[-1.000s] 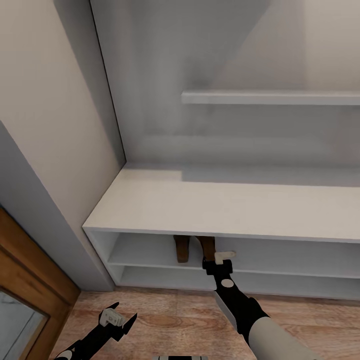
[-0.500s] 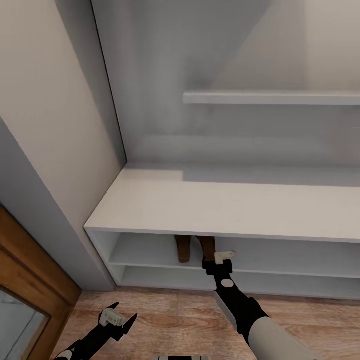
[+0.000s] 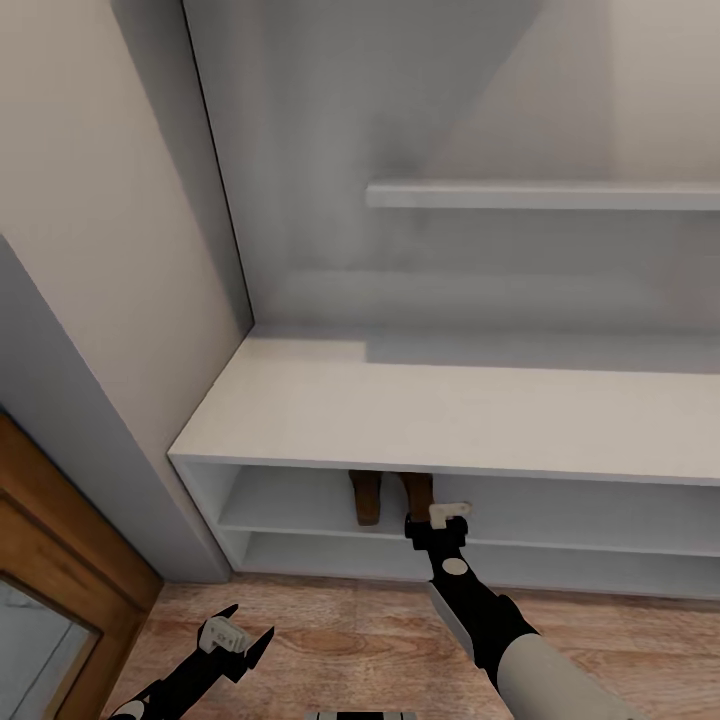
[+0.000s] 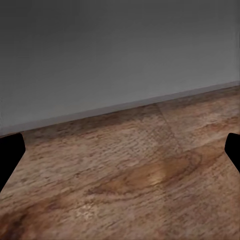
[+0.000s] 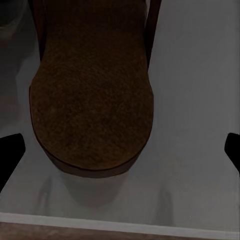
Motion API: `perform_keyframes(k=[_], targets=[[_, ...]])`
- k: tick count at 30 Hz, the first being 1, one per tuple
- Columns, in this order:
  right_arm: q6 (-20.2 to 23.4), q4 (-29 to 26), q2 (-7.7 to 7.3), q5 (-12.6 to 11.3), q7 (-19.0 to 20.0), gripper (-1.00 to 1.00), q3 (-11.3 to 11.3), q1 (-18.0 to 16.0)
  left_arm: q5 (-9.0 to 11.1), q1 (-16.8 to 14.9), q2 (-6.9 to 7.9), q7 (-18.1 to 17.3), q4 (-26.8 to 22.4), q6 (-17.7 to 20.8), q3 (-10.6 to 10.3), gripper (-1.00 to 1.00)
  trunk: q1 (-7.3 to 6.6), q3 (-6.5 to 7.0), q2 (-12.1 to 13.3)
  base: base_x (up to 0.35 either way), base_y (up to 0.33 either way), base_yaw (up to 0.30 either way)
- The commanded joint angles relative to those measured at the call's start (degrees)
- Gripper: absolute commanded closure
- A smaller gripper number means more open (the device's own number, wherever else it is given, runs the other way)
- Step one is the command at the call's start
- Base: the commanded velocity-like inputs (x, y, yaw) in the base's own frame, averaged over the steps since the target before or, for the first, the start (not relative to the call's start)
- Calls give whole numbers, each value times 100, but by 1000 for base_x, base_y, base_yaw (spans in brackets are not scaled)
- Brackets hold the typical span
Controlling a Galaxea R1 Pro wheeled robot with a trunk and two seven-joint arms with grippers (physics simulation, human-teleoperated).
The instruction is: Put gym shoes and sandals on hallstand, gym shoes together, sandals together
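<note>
Sandals (image 3: 390,495) lie side by side on hallstand (image 3: 450,415) upper shelf tier, right gripper (image 3: 436,520) w/ jaws now spread wide, empty, just off the right one, so sandal pair looks done; left gripper (image 3: 236,630) open, idle near floor (image 3: 330,650).

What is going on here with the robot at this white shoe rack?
The robot is putting sandals on the hallstand. Two brown sandals sit side by side on its upper shelf tier. The right gripper is at the shelf edge just in front of the second sandal, jaws open and apart from it, so the sandal looks released. The left gripper hangs open and empty above the wood floor.
</note>
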Motion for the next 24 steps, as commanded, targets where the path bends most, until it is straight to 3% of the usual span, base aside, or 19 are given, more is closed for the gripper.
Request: perform_keyframes(k=[1, 18, 24], targets=[[0, 0, 0, 0, 0, -100, 0, 0, 0, 0, 0, -1, 0, 0, 1, -100, 0, 0, 0, 0, 0, 0], [0, 1, 0, 0, 0, -100, 0, -1, 1, 0, -1, -3, 0, -2, 0, -100, 0, 0, 0, -1, 0, 0], [0, 0, 0, 0, -1, -100, 0, -1, -1, 0, 0, -2, 0, -2, -1, -100, 0, 0, 0, -132, 0, 0]])
